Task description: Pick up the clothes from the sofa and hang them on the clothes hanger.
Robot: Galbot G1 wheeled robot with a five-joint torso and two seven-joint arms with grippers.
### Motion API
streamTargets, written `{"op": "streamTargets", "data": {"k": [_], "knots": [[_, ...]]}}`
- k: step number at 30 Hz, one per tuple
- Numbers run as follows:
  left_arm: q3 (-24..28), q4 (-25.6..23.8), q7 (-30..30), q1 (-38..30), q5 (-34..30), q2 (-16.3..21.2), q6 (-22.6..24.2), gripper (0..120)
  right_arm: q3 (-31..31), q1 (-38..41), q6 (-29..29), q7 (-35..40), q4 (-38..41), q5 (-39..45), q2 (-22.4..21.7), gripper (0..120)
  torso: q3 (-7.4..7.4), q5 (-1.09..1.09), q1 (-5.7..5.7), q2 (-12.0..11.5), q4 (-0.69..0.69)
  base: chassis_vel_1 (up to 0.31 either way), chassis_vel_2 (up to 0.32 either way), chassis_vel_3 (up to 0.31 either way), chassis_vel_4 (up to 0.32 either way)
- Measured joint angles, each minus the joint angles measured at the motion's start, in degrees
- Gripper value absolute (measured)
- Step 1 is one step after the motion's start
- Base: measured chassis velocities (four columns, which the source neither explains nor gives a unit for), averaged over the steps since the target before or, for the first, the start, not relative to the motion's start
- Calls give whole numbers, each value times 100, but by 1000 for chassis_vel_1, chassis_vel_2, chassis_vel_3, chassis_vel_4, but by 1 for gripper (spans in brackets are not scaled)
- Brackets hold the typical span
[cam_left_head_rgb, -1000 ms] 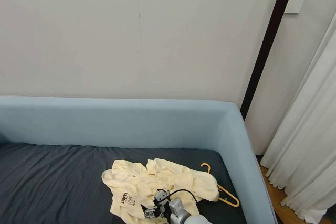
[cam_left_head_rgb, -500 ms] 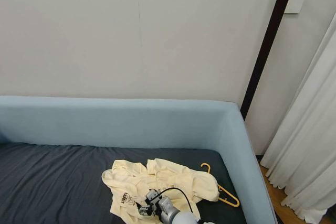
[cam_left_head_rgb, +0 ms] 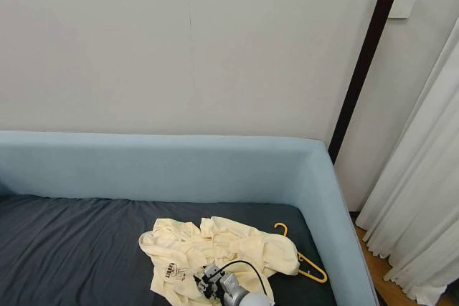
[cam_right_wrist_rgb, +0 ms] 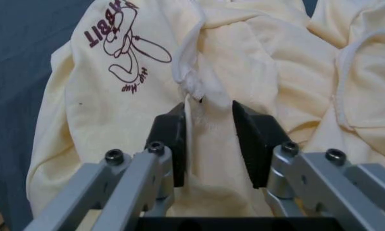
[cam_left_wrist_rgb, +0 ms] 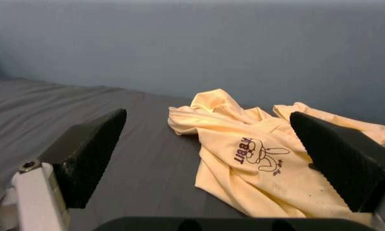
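A pale wall [cam_left_head_rgb: 179, 48] rises far beyond the right pincer [cam_left_head_rgb: 208, 282]. Below it runs the light blue sofa [cam_left_head_rgb: 179, 166]: its backrest stands well beyond that pincer, and its dark seat lies under it. White curtains [cam_left_head_rgb: 423, 198] hang off to the pincer's right, past the sofa's arm. A dark rack pole [cam_left_head_rgb: 362, 69] climbs between the curtains and the wall.

The cream shirt [cam_left_head_rgb: 215, 245] lies crumpled on the seat, directly beneath and around the right pincer. Its rabbit print sits just to the pincer's left. An orange hanger [cam_left_head_rgb: 312, 269] lies on the seat to the pincer's right, with its hook end touching the shirt's edge.

In the right wrist view, the right pincer [cam_right_wrist_rgb: 208, 108] is pressed into the shirt [cam_right_wrist_rgb: 115, 96], closing around a raised fold of cloth. The left pincer [cam_left_wrist_rgb: 206, 117] hovers well above the seat with its jaws spread wide, holding nothing. The shirt [cam_left_wrist_rgb: 244, 134] lies just ahead of it.
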Motion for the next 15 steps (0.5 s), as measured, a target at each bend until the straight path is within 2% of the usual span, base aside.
{"op": "streamTargets", "data": {"k": [2,7,15], "knots": [[-1,0,0,2,1,0,-1,100,-5,-6,3,-6,25,1,-23,23,0,0,0,0,0,0,0,0,0],[12,-17,-2,2,7,-12,-3,100,-39,-18,31,-32,64,1,-80,1,0,0,0,0,0,0,0,0,0],[41,-169,-9,-3,-52,152,117,100,49,-190,161,9,244,-228,-233,0,0,0,0,0,1,0,0,0,0]]}}
